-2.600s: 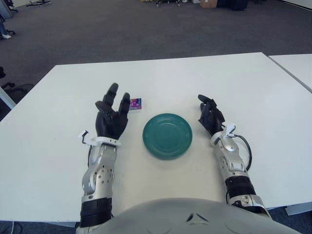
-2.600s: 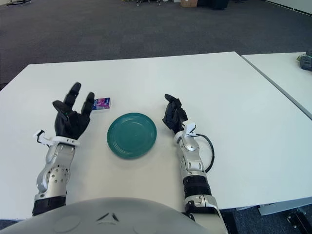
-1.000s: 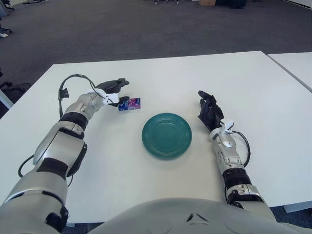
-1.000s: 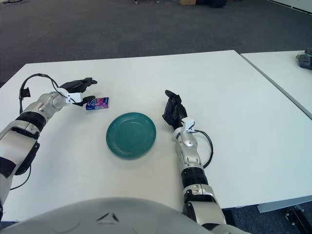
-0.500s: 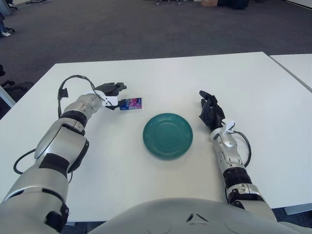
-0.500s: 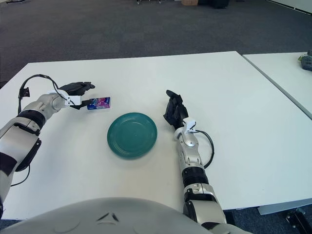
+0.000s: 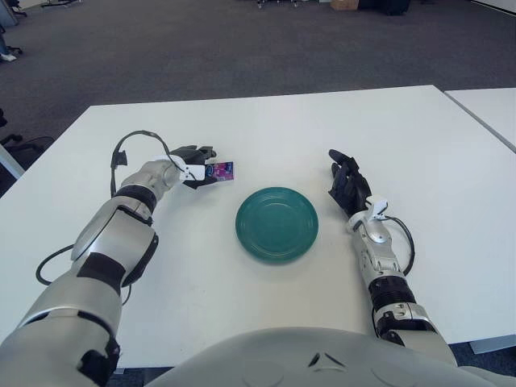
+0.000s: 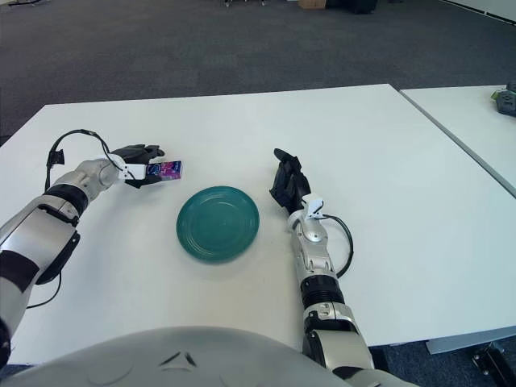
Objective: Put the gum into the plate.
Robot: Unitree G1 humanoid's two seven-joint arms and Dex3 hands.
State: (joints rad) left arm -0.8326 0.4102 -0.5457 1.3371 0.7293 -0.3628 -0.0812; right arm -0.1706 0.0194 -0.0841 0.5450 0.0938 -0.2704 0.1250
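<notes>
The gum [image 7: 222, 170] is a small purple and blue pack lying on the white table [image 7: 266, 121], to the upper left of the green plate [image 7: 276, 223]. My left hand [image 7: 196, 165] reaches in from the left, its fingers [image 8: 147, 151] still open around the pack's left end, one above and one below. The pack sits low at the table surface, slightly tilted. It also shows in the right eye view [image 8: 168, 168]. The plate [image 8: 218, 223] holds nothing. My right hand [image 7: 347, 189] rests on the table just right of the plate, fingers relaxed and empty.
A second white table [image 7: 492, 109] stands at the far right across a narrow gap. Dark carpet lies beyond the table's far edge. A black cable [image 7: 133, 141] loops at my left wrist.
My left hand swung from raised near my body out to the gum, then brought its open fingers in around the pack's left end. The pack stayed as it lay. My right hand stayed put.
</notes>
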